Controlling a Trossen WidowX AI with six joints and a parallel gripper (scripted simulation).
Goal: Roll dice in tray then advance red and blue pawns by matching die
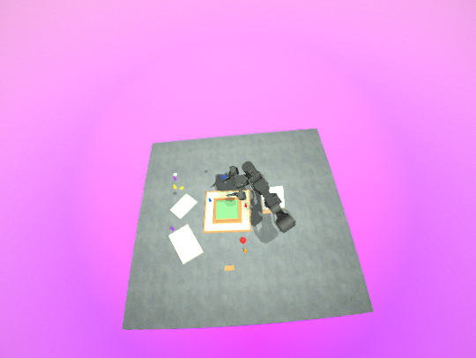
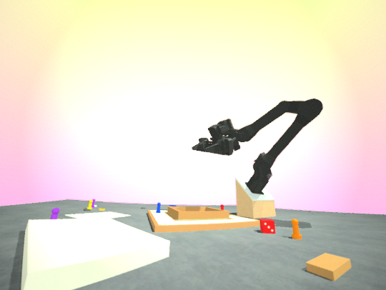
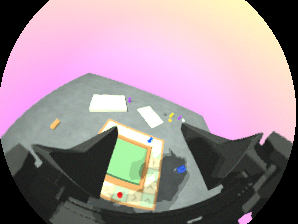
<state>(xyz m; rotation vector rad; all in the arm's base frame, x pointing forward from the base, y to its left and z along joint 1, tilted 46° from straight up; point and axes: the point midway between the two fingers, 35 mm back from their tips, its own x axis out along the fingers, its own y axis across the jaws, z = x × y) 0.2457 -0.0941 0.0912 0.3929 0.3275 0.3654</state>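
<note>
The red die (image 1: 242,240) (image 2: 267,226) lies on the floor outside the board. Three pips show on its side; its top is unreadable. The blue die (image 1: 224,176) (image 3: 181,169) lies on the floor beyond the board, in the arm's shadow. The green-floored tray (image 1: 226,221) (image 2: 198,214) is empty in the middle of the board (image 1: 209,222) (image 2: 204,226). The red pawn (image 1: 245,205) (image 2: 221,207) (image 3: 120,195) and blue pawn (image 1: 210,200) (image 2: 159,207) (image 3: 150,140) stand on the board's track. My gripper (image 2: 197,143) (image 3: 150,128) is open and empty, high above the board area.
White slabs (image 1: 186,243) (image 1: 183,206) lie left of the board. An orange pawn (image 1: 245,250) (image 2: 295,229) stands near the red die, with a tan block (image 1: 229,268) (image 2: 329,266) farther out. Purple and yellow pieces lie at the left. The arm's base block (image 2: 262,208) is beside the board.
</note>
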